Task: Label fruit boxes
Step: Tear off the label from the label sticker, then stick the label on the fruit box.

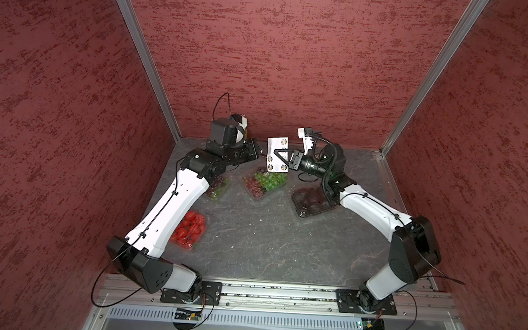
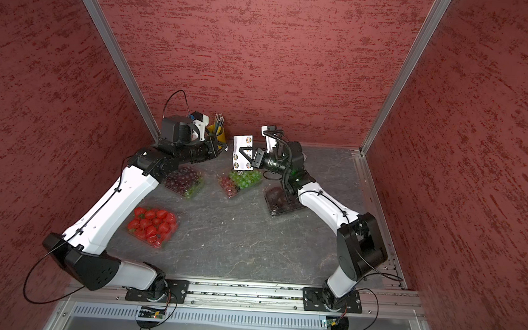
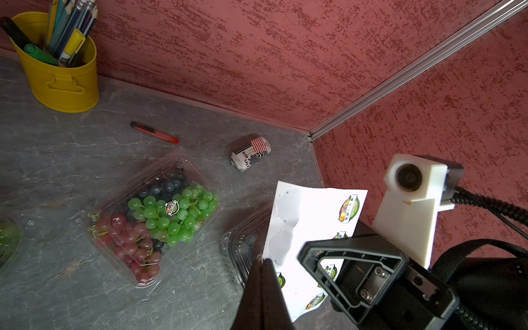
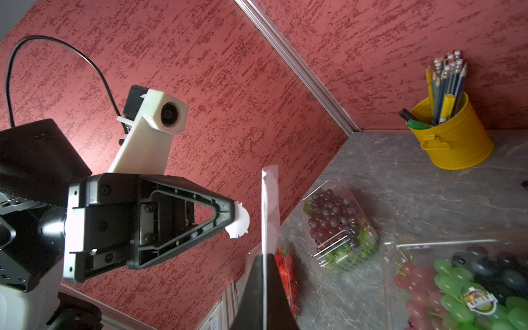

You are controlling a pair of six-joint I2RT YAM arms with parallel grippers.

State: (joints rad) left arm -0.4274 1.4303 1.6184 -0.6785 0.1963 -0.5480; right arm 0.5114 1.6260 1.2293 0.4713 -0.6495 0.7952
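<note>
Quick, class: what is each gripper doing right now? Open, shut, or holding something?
The left gripper is shut on a peeled sticker.
The right gripper is shut on the sticker sheet.

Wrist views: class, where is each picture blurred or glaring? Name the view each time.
Left wrist view: the left gripper, nearest the lens, is soft; the mixed grape box lid shows glare. Right wrist view: the right gripper and its sticker sheet are blurred; the pencil cup is sharp.
</note>
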